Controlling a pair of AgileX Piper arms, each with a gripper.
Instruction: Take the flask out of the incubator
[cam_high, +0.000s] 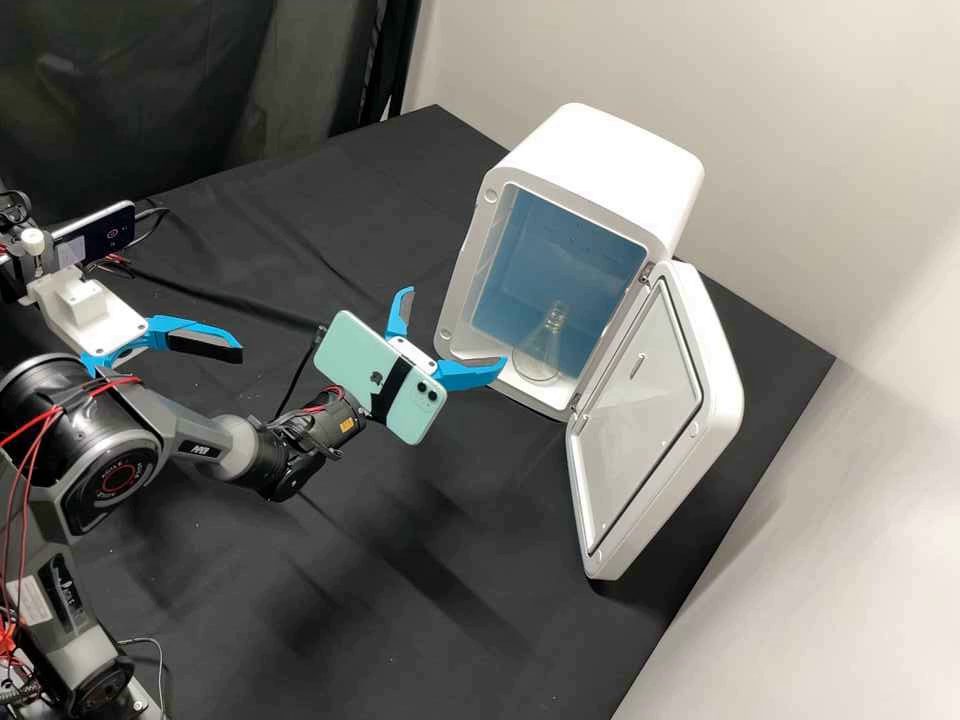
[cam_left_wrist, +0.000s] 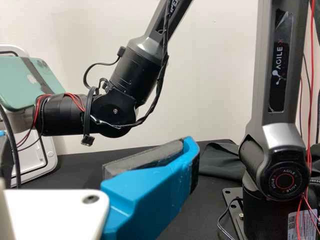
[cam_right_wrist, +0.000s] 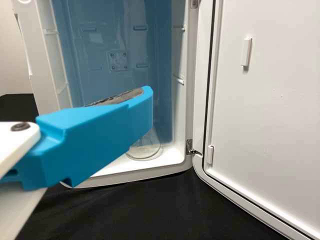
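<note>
The white incubator (cam_high: 600, 160) stands at the back right of the bench, its door (cam_high: 660, 420) swung wide open to the right. Inside, a clear glass flask (cam_high: 543, 352) stands upright on the white floor. My right gripper (cam_high: 455, 328) hovers just in front of the opening, open, with nothing between its fingers. In the right wrist view one blue finger (cam_right_wrist: 95, 135) partly covers the flask (cam_right_wrist: 146, 148), with the door (cam_right_wrist: 260, 100) beside it. My left gripper (cam_high: 205, 345) hangs at the far left, open and holding nothing; its finger (cam_left_wrist: 150, 175) shows in the left wrist view.
A mint-green phone (cam_high: 380, 375) is strapped to the right arm's wrist. Another phone is mounted on the left arm's wrist, with cables, at the left. The bench edge (cam_high: 700, 560) runs close past the open door. An arm's base (cam_left_wrist: 275, 165) stands near the left gripper.
</note>
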